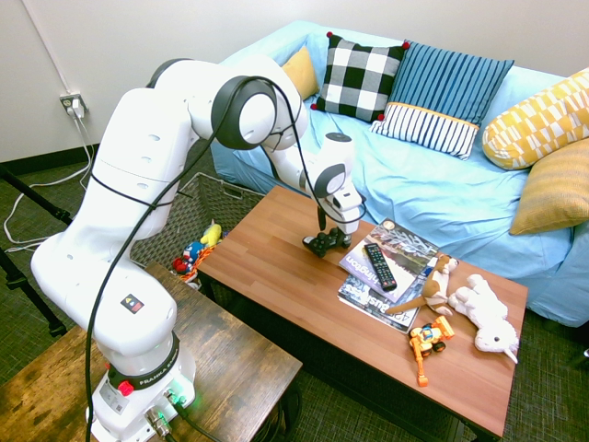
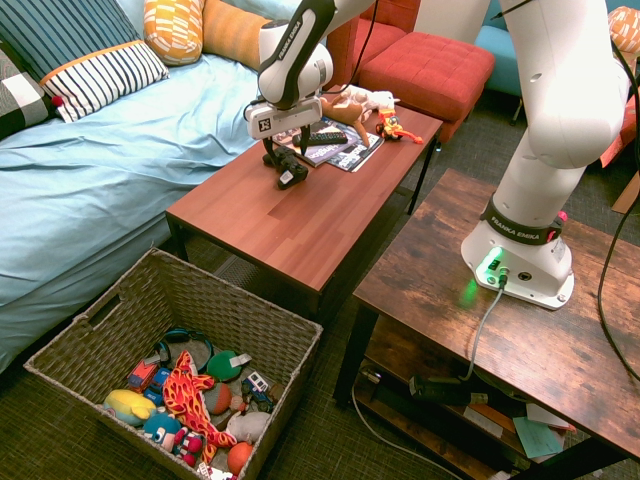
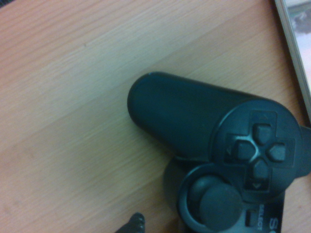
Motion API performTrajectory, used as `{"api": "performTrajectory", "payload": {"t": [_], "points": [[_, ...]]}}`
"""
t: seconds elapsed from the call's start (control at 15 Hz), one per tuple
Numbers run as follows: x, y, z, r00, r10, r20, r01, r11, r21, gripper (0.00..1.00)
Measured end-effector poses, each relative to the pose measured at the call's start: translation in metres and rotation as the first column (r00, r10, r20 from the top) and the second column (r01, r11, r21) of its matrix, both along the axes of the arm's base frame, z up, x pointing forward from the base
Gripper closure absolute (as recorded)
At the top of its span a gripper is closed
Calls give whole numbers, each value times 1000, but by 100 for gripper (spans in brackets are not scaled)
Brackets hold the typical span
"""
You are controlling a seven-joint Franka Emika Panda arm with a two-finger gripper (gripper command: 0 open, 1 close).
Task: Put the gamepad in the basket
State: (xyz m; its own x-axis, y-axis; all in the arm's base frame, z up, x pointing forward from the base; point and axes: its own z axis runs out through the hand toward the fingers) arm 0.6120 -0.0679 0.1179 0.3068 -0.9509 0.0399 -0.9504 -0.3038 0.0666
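Prob. light, stiff plastic, a bit slick: the black two-handled gamepad (image 1: 322,243) lies on the reddish-brown wooden coffee table (image 2: 270,222), beside the mags. Best grip: across one rounded handle, w/ sticks left alone. White-and-black two-finger gripper (image 2: 286,150) is open around/above it. Count: 1 gamepad, 1 big grey-brown woven wicker basket (image 2: 290,385), 1 black button remote (image 1: 379,266).

The white arm (image 1: 138,157) arches over and points its gripper (image 2: 288,146) down, the fingers apparently spread wide, wrist bent low.
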Motion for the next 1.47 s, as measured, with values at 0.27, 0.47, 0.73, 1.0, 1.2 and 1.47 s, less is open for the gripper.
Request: {"api": "performTrajectory", "payload": {"t": [0.27,0.47,0.73,1.0,1.2,1.47], "points": [[5,-1,-17,1000,-2,-9,2,1000,12,100],[5,-3,-17,1000,-5,-8,5,1000,21,100],[3,-3,-23,1000,-7,-17,7,999,33,100],[1,-4,-27,1000,1,-19,0,999,47,100],[-1,-4,-27,1000,25,-15,-24,998,64,100],[-5,7,-9,997,77,28,-80,993,92,100]]}}
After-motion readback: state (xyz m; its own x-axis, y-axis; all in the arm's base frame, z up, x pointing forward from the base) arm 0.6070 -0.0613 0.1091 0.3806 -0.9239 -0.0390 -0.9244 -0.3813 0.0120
